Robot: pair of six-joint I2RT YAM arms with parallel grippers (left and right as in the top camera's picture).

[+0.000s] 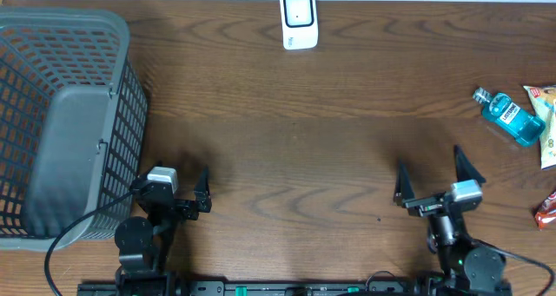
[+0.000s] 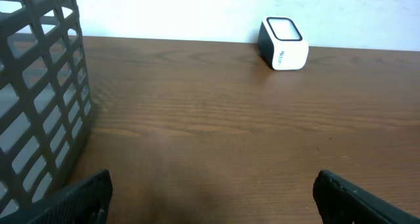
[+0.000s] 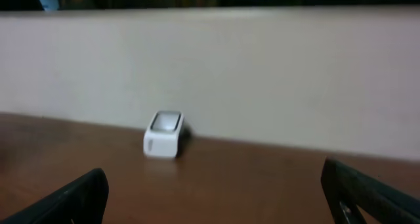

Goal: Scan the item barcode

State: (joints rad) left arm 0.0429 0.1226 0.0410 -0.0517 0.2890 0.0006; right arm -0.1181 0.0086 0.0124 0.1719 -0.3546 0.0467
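The left gripper [image 1: 174, 185] and the right gripper [image 1: 429, 167] both stood released, their dark, matte, wedge-shaped fingers spread wide with nothing between them. Both hung near the front edge of the table [image 1: 295, 157], a brown wood-grain surface with a dull sheen.

Just beside the left gripper stood a basket [image 1: 61, 122] of grey plastic, its walls an open rectangular lattice and its floor solid. In the left wrist view its mesh wall [image 2: 39, 86] filled the left side.

At the far edge, in the middle, sat one scanner [image 1: 298, 20], a small white box with rounded corners and a pale window rimmed in black. It showed in both wrist views [image 2: 283, 43] [image 3: 163, 134]; a small dark mark on its side could not be read.

The items to scan lay well apart from both grippers at the table's right edge, three in all. One was a bottle [image 1: 511, 114] of clear teal plastic with a blue cap and a label reading LISTERINE. Touching it was a pale packet [image 1: 546, 122] with red print, cut off by the frame. Nearer the front lay a glossy red wrapper [image 1: 546, 211], also cut off.
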